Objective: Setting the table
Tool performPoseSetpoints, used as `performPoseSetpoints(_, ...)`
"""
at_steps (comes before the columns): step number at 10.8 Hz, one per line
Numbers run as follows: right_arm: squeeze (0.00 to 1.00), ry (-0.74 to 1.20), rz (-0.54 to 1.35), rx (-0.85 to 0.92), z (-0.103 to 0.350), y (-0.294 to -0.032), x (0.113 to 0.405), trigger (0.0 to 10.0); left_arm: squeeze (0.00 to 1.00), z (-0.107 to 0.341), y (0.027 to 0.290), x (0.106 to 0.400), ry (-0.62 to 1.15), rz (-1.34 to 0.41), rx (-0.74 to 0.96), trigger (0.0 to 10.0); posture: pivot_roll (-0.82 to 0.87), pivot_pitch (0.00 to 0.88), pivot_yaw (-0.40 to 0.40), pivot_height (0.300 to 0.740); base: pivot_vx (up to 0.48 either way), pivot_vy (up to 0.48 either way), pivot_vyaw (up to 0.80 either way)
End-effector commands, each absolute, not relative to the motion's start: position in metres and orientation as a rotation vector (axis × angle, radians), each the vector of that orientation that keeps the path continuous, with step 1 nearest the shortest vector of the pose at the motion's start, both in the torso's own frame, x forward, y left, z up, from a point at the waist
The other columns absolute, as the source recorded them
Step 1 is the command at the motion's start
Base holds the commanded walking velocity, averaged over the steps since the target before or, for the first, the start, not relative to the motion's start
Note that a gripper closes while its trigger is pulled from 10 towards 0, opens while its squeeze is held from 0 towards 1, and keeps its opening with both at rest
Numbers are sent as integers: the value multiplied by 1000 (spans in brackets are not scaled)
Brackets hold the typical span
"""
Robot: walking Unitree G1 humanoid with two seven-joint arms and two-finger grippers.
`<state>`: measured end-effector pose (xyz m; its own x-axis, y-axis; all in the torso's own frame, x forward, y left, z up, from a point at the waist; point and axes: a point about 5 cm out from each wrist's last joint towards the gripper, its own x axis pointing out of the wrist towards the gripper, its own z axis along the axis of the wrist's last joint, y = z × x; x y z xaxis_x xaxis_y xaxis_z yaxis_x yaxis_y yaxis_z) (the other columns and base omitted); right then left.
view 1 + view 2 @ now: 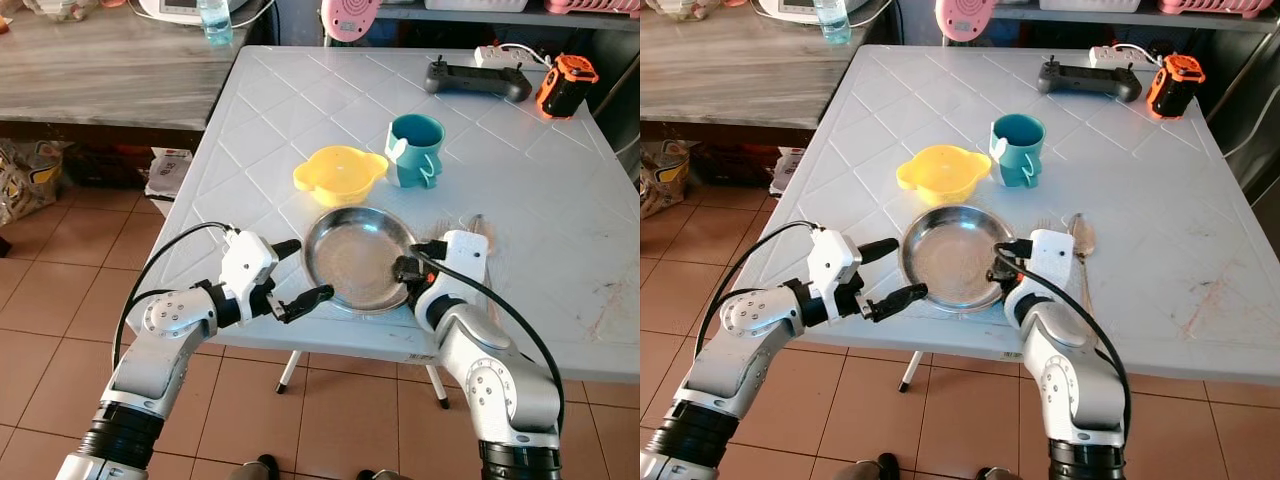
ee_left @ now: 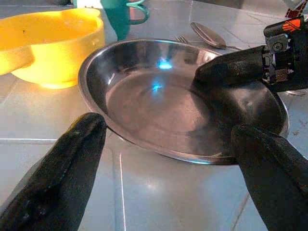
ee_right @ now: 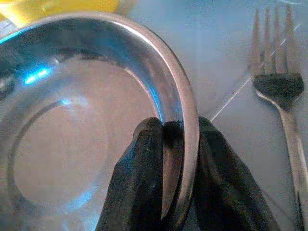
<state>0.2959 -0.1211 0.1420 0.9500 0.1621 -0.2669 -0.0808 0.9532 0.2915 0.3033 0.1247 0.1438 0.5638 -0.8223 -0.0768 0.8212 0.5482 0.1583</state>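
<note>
Steel plate: we are seeing the steel plate (image 1: 358, 257) lying flat at the near edge of the white bench (image 1: 560, 220), just in front of the yellow bowl (image 1: 339, 172) and the teal mug (image 1: 414, 149)
Right jaws: our right gripper (image 3: 168, 144) is pinching the plate's rim on its right side, one finger inside the dish and one outside
Left jaws: our left gripper (image 1: 300, 272) is holding spread and empty just beside the plate's left edge, facing across it
Cutlery: a fork (image 3: 279, 82) and a spoon (image 2: 208, 34) are lying on the bench to the right of the plate, close to the right arm
Key relation: we are judging that the plate sits between the two grippers, with the right one already gripping, so any shift would be led by the right arm
Risk: we are expecting the thin rim could slip in the pinch
</note>
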Motion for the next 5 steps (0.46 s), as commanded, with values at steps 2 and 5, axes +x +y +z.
performPoseSetpoints(2, 0, 367, 143, 286, 129, -117, 290, 0, 0, 142, 123, 301, 3, -994, 202, 10000, 105, 175, 9, 740, 0, 0, 0)
performPoseSetpoints(5, 0, 354, 110, 300, 130, -121, 289, 0, 0, 142, 123, 303, 1, -988, 199, 10000, 103, 174, 5, 740, 0, 0, 0)
